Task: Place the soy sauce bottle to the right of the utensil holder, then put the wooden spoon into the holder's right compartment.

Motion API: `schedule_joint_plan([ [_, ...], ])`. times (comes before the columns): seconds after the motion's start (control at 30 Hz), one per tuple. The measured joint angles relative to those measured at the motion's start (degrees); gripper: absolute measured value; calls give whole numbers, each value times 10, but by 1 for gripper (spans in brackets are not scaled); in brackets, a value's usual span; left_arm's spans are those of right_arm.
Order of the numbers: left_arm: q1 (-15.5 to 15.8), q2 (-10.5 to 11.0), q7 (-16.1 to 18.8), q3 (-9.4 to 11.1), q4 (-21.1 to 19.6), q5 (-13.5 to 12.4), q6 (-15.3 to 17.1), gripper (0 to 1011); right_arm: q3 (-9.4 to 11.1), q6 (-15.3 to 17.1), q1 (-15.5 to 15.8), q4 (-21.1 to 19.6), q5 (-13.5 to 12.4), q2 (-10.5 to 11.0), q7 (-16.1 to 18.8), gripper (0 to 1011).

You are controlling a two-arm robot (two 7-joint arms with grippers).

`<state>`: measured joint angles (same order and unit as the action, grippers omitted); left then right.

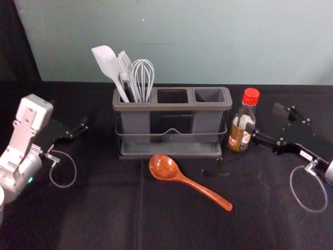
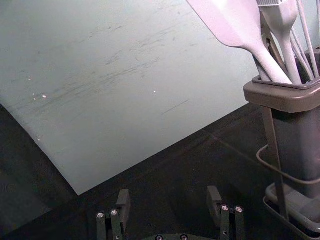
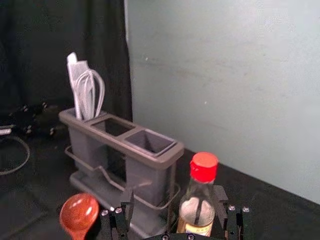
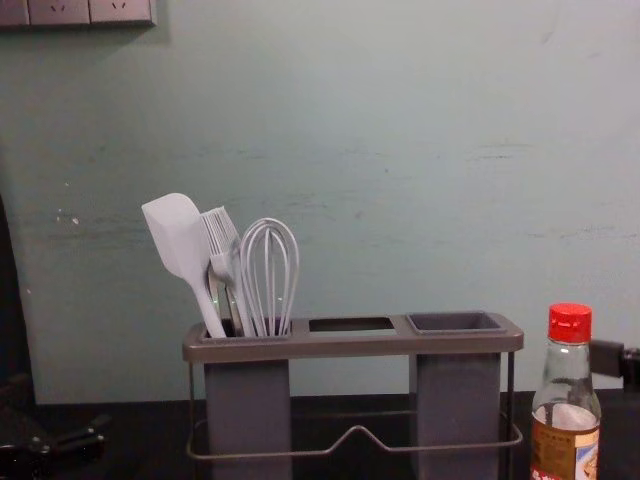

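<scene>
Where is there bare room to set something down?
The dark cloth looks bare on the near side of the spoon, and between the left pincer and the holder. The holder's right compartment is empty too. It's crowded at the holder's right end, where the bottle stands close to the right pincer.

The bottle [image 3: 190, 214] stands beside the utensil holder [image 3: 115, 142].

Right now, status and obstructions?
Left gripper open, left of utensil holder. Right gripper open at soy sauce bottle, right of holder. Wooden spoon lies in front; right compartment's mouth clear.
</scene>
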<state>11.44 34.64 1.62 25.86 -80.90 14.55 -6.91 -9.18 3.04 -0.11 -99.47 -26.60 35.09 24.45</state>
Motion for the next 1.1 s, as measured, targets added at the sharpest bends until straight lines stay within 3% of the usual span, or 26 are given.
schedule_joint_plan([
  [0.23,0,0,0,0,0,0,0,1005,-15,32,8,-25,7,23,7,1002],
  [0.63,0,0,0,0,0,0,0,1005,-77,86,-21,-29,27,36,24,1002],
  [1.1,0,0,0,0,0,0,0,1005,-182,166,-127,18,79,13,60,1002],
])
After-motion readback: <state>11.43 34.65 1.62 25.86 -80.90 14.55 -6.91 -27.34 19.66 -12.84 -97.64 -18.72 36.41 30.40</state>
